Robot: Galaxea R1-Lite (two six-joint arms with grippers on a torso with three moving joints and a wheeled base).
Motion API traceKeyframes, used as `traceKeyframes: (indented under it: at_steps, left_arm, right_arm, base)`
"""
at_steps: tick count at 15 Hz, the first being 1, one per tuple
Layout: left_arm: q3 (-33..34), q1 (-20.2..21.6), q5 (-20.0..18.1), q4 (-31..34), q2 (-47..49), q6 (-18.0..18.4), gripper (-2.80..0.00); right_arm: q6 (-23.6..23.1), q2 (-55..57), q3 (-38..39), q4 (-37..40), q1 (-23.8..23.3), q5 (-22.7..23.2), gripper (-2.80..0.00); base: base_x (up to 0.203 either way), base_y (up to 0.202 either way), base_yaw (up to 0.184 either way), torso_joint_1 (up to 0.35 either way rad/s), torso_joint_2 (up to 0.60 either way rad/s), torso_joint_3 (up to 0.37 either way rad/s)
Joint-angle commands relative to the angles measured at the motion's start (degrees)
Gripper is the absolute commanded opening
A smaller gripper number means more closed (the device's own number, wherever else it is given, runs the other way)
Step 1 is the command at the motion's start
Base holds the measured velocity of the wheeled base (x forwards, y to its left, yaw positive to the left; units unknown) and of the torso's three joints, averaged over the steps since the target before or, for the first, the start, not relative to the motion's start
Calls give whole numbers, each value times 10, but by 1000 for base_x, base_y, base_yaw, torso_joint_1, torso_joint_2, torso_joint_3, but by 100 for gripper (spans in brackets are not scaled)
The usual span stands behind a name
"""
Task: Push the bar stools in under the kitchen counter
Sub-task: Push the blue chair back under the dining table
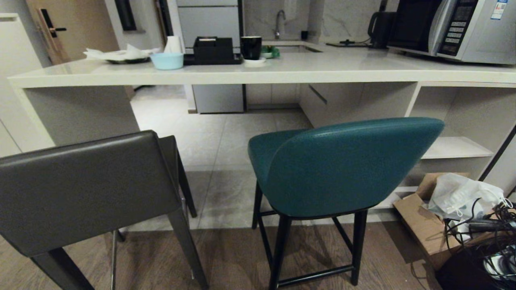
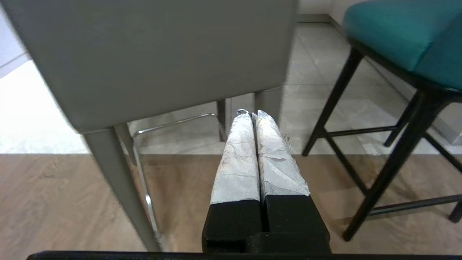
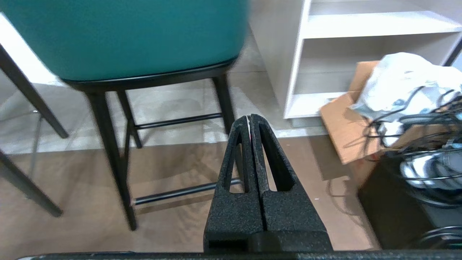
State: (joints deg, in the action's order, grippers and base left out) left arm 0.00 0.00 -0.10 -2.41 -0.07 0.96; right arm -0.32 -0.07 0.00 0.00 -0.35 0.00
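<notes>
Both pulled out near the table: grey stool left, teal stool right. Left tool and right tool pressed together, empty.

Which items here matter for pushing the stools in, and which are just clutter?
Job: grey stool, teal stool, kitchen counter.
Clutter: microwave, kettle, black mug, blue bowl, cardboard box, cables.

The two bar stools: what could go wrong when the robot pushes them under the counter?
1. The cardboard box and cables lie close to the teal stool; a crooked push may snag them.
2. The grey stool stands near the counter's side panel; it could strike it.
</notes>
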Motion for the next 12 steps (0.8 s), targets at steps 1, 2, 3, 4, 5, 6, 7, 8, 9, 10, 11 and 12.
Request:
traceKeyframes:
  at_steps: [1, 2, 3, 4, 5, 6, 7, 8, 9, 10, 11, 12]
  left_arm:
    - [11, 0, 0, 0, 0, 0, -280]
    - [11, 0, 0, 0, 0, 0, -280]
    - [11, 0, 0, 0, 0, -1, -280]
    - [11, 0, 0, 0, 0, 0, -280]
    - [11, 0, 0, 0, 0, 0, -280]
    - [11, 0, 0, 0, 0, 0, -280]
    - [11, 0, 0, 0, 0, 0, -280]
    - [11, 0, 0, 0, 0, 0, -280]
    - [11, 0, 1, 0, 0, 0, -280]
    - [11, 0, 0, 0, 0, 0, -280]
    - [11, 0, 0, 0, 0, 0, -280]
    - [11, 0, 0, 0, 0, 0, -280]
  right_arm:
    - [0, 1, 0, 0, 0, 0, -280]
    - [0, 1, 0, 0, 0, 0, -280]
    - [0, 1, 0, 0, 0, 0, -280]
    - [0, 1, 0, 0, 0, 0, -280]
    - [0, 1, 0, 0, 0, 1, -280]
    - [0, 1, 0, 0, 0, 0, -280]
    - [0, 1, 0, 0, 0, 0, -280]
    - [1, 1, 0, 0, 0, 0, -280]
    - [1, 1, 0, 0, 0, 0, -280]
    - [1, 1, 0, 0, 0, 0, -280]
    - [0, 1, 0, 0, 0, 0, -280]
    - [0, 1, 0, 0, 0, 0, -280]
  base:
    - [0, -199, 2, 2, 3, 2]
    - [0, -195, 1, 2, 2, -2]
    - [0, -193, 2, 2, 7, 7]
    - [0, -195, 0, 2, -2, 2]
    - [0, -199, -3, -2, -2, 7]
    - [0, -195, 3, 7, 2, -1]
    - [0, -198, 2, 2, 2, 11]
    - [0, -193, 2, 2, 1, 5]
    - [0, -191, -1, -1, 1, 5]
    - [0, -192, 2, 3, 2, 6]
    - [0, -194, 2, 2, -1, 3]
    - [0, -168, 4, 2, 2, 2]
